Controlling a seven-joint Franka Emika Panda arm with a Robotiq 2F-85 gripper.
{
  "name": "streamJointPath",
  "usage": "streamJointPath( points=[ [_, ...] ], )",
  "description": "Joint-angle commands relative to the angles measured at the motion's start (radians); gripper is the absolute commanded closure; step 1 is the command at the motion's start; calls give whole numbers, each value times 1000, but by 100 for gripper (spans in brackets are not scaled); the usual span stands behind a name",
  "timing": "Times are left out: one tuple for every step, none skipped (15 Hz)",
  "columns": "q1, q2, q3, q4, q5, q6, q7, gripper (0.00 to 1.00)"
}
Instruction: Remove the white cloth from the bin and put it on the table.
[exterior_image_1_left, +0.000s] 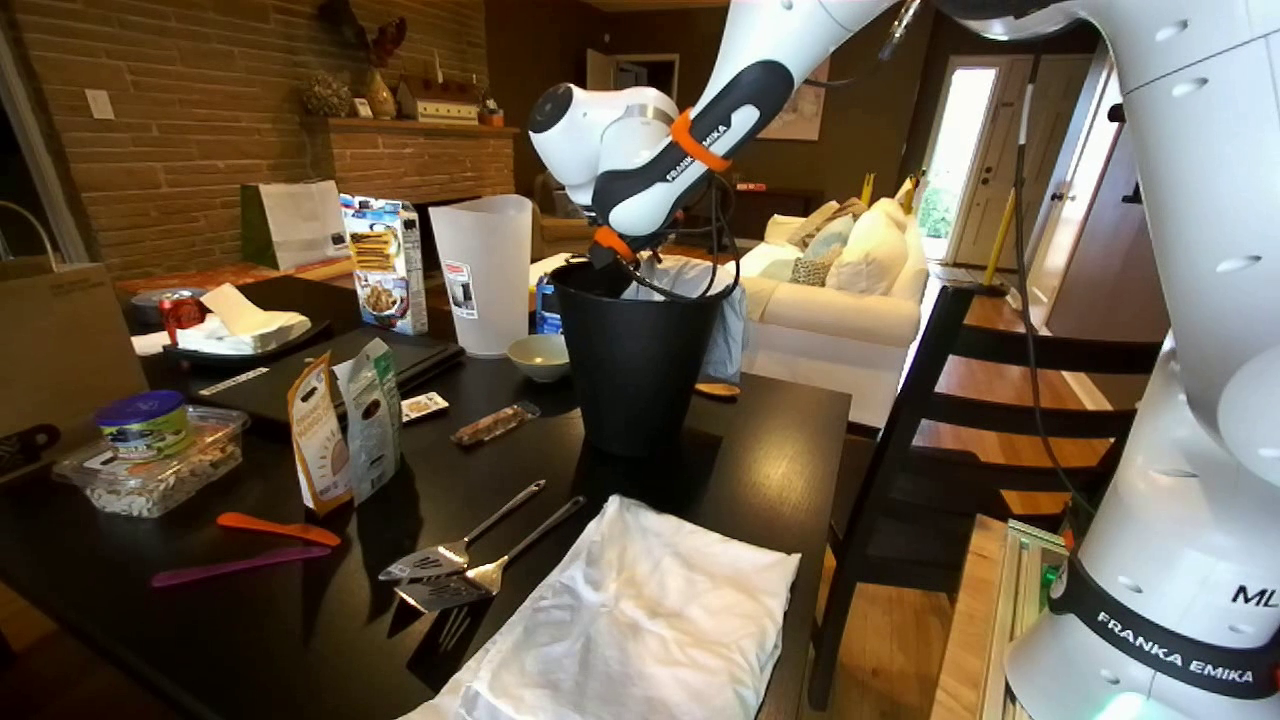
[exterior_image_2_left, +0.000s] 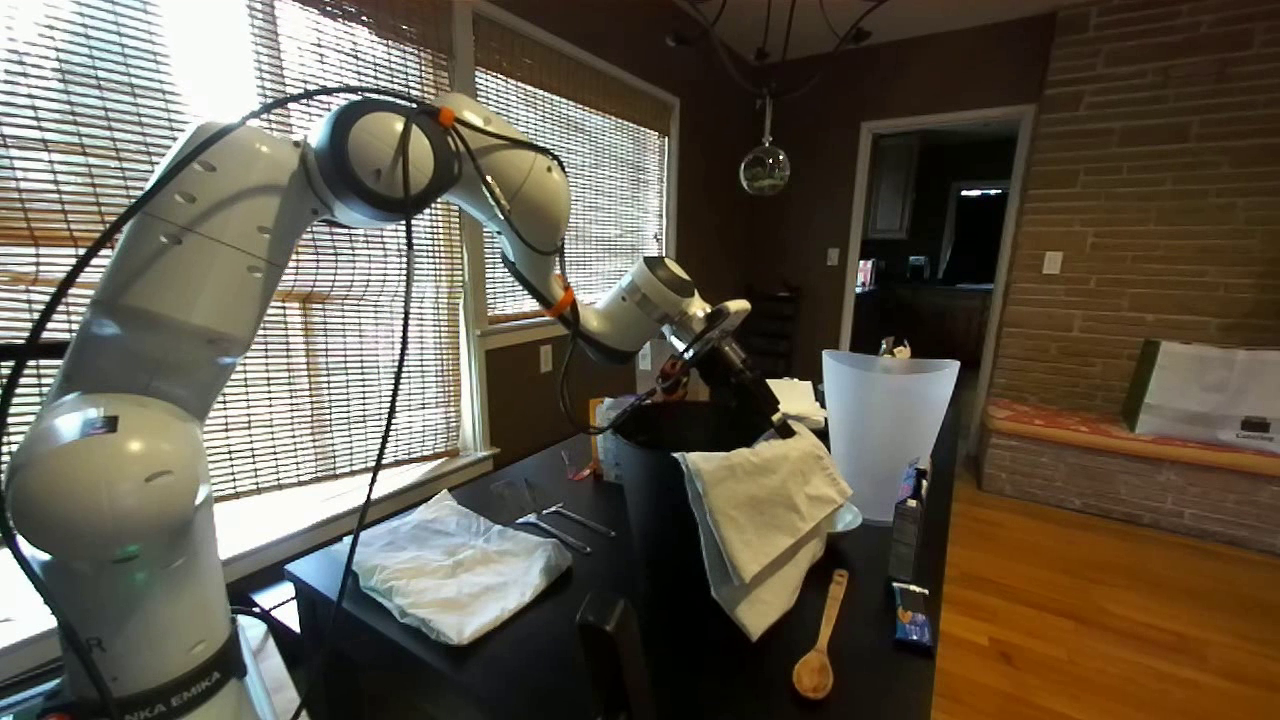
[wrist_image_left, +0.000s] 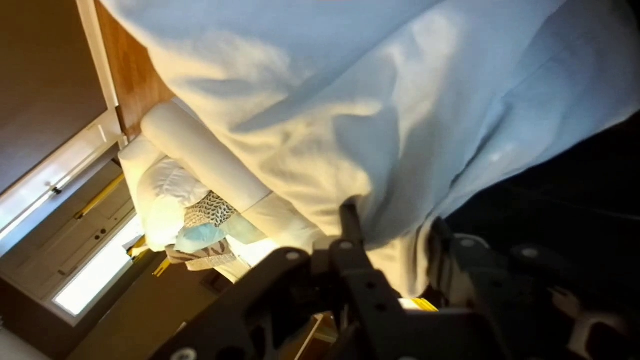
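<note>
In the wrist view, the tool (wrist_image_left: 395, 217) is seen at lower centre, its fingers (wrist_image_left: 350, 220) held part-way apart. A bunched fold of the white cloth (wrist_image_left: 310, 120) is caught between them and touched by them, but whether it is firmly clenched cannot be told. The cloth is draped over the rim of the black bin (exterior_image_1_left: 635, 370); a wide, folded flap is hung down the outside, as is shown right of centre in an exterior view.

The bin is stood upright on the dark bench (exterior_image_1_left: 785, 430). Bench top is seen between the bin and the bench's edge, right of centre in the frame, and a chair (exterior_image_1_left: 1000, 412) is placed beyond that edge. To the left of the bin, a bowl (exterior_image_1_left: 541, 359) is set, with a tall white jug (exterior_image_1_left: 487, 290) just behind it. Below the flap, a wooden spoon (exterior_image_2_left: 813, 675) is laid at lower right of an exterior view.

A crinkled white sheet (exterior_image_1_left: 640, 610) is spread at bottom centre, with metal spatulas (exterior_image_1_left: 440, 592) laid near it. A pale sofa (exterior_image_1_left: 830, 350) is seen past the bench, and a brick wall (exterior_image_1_left: 200, 150) is shown at upper left.
</note>
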Motion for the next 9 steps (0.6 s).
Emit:
streamJointPath(
  points=[
    [9, 6, -8, 23, 36, 9, -23, 98],
    [10, 0, -7, 20, 38, 9, -26, 99],
    [13, -10, -6, 13, 37, 10, -29, 100],
    [15, -18, -6, 10, 35, 12, -30, 100],
    [16, -30, -4, 4, 37, 14, -35, 98],
    [16, -43, -3, -1, 39, 14, -40, 98],
    [17, -57, -2, -5, 41, 16, -46, 98],
    [18, -75, -2, -8, 42, 19, -53, 98],
    [18, -89, -1, -9, 46, 19, -62, 98]
  ],
)
